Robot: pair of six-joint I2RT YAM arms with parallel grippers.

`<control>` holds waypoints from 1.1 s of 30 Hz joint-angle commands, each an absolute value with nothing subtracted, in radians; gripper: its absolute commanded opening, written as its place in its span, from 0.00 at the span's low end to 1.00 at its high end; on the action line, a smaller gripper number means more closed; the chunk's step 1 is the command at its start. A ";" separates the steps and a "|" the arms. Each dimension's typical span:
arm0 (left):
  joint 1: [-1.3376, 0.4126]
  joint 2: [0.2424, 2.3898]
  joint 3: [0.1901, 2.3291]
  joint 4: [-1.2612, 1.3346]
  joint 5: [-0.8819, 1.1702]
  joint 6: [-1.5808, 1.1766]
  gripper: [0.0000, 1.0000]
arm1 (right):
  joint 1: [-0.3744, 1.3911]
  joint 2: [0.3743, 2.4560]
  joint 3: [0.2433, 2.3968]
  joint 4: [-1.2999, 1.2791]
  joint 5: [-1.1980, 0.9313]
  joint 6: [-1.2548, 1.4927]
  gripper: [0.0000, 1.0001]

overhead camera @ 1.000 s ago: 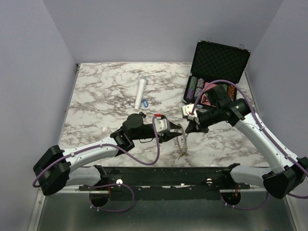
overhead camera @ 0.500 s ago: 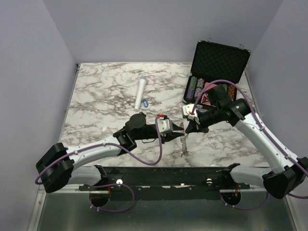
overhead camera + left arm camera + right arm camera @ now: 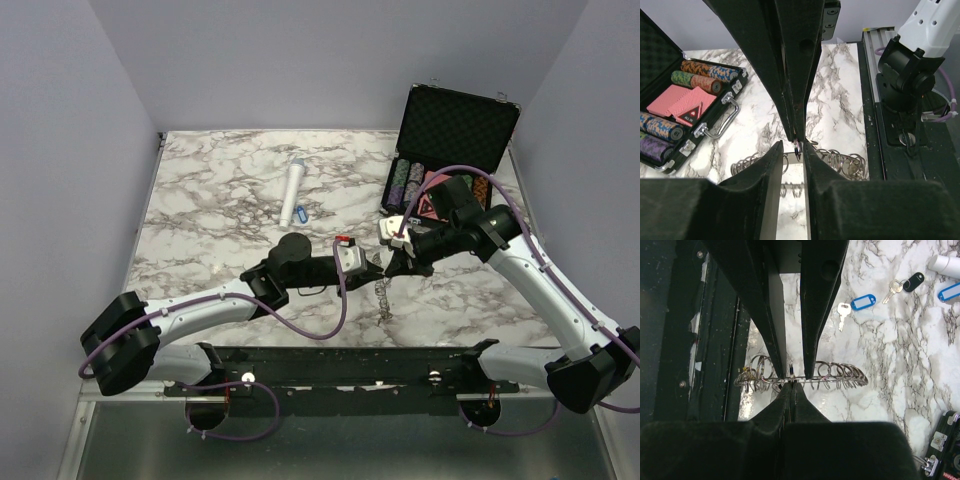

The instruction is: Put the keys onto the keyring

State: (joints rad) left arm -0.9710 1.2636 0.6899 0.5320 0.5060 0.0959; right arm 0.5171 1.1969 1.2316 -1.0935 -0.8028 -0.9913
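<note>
My right gripper [image 3: 791, 385] is shut on a small metal split ring, the keyring [image 3: 791, 372], pinched upright just above a row of several similar rings on a wire holder [image 3: 840, 374]. Whether the ring still hangs on the holder I cannot tell. My left gripper [image 3: 794, 147] stands open with one finger on each side of the same keyring [image 3: 798, 149], a narrow gap remaining. In the top view the two grippers meet tip to tip, left [image 3: 373, 268] and right [image 3: 389, 265]. Keys lie on the marble: one blue-tagged [image 3: 855, 304], one black-tagged [image 3: 905, 284].
An open black case of poker chips and cards [image 3: 440, 150] stands at the back right. A white cylinder [image 3: 292, 192] lies mid-table with another blue tag [image 3: 302, 213] beside it. The black base rail [image 3: 900, 150] runs along the near edge.
My left gripper has shifted slightly beside the right gripper's tips and its jaws have narrowed around the ring. The right arm has stayed still.
</note>
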 commanded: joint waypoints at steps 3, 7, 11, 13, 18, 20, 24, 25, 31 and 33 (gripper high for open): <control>-0.977 1.279 0.742 0.473 0.509 0.121 0.20 | 0.517 1.175 1.238 -1.081 -0.854 -0.977 0.00; -0.977 1.279 0.753 0.437 0.517 0.123 0.00 | 0.515 1.174 1.233 -1.078 -0.857 -0.971 0.00; -0.979 1.253 0.744 0.431 0.491 0.097 0.00 | 0.517 1.160 1.221 -1.059 -0.864 -0.931 0.03; -0.976 1.221 0.703 0.494 0.447 0.042 0.00 | 0.515 1.149 1.204 -1.025 -0.873 -0.882 0.19; -0.977 1.140 0.551 0.820 0.364 -0.150 0.00 | 0.476 1.102 1.134 -0.931 -0.994 -0.705 0.36; -0.977 1.135 0.494 0.975 0.331 -0.253 0.00 | 0.453 1.072 1.099 -0.866 -1.078 -0.620 0.40; -0.977 1.183 0.413 1.288 0.273 -0.397 0.00 | 0.417 1.016 1.004 -0.654 -1.251 -0.421 0.43; -0.977 1.198 0.402 1.349 0.265 -0.419 0.00 | 0.417 1.003 0.979 -0.588 -1.275 -0.349 0.43; -0.979 1.230 0.387 1.488 0.242 -0.480 0.00 | 0.416 0.946 0.853 -0.116 -1.244 0.070 0.43; -0.979 1.224 0.380 1.497 0.233 -0.483 0.00 | 0.413 0.943 0.850 -0.045 -1.235 0.155 0.43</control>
State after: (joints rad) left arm -0.9730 1.2282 0.3901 1.2076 0.2867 -0.4084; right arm 0.4194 0.9607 0.8673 -0.3645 -1.1965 -0.1505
